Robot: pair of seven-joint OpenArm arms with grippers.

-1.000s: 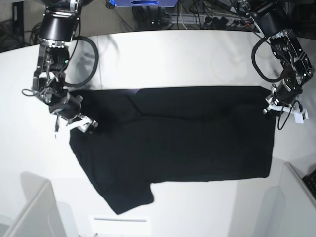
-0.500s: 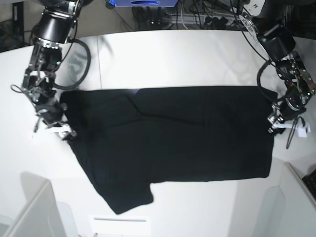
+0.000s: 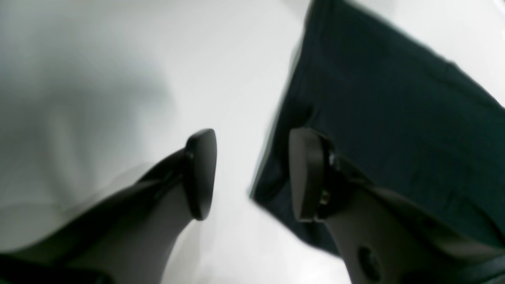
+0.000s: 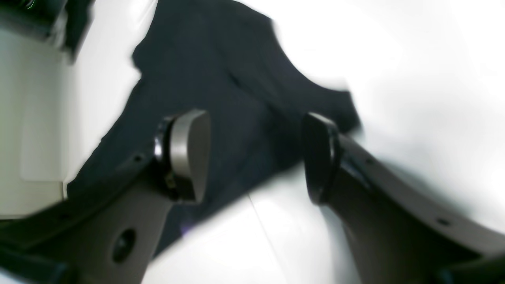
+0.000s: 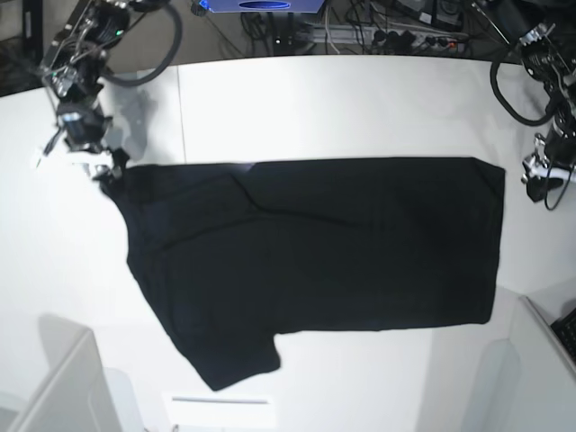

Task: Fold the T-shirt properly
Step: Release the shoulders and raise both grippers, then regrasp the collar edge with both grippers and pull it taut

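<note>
The black T-shirt (image 5: 315, 247) lies spread flat on the white table (image 5: 360, 108), with one sleeve (image 5: 229, 355) pointing toward the front edge. No print shows. My right gripper (image 5: 99, 166) hovers at the shirt's far left corner. In the right wrist view this gripper (image 4: 252, 157) is open, with the shirt's edge and bare table far below the gap. My left gripper (image 5: 544, 175) hangs just off the shirt's far right corner. The left wrist view shows it (image 3: 252, 173) open above bare table, with the shirt's edge (image 3: 394, 118) beside one finger (image 3: 307, 173).
Pale bins stand at the front left (image 5: 63, 387) and front right (image 5: 540, 360) corners. A white strip (image 5: 220, 400) lies near the front edge below the sleeve. Cables and a blue device (image 5: 261, 5) sit behind the table.
Both arms have pulled back and outward from the shirt's sides toward the far corners. The left gripper has opened wider and moved off the right edge. The shirt has stayed put.
</note>
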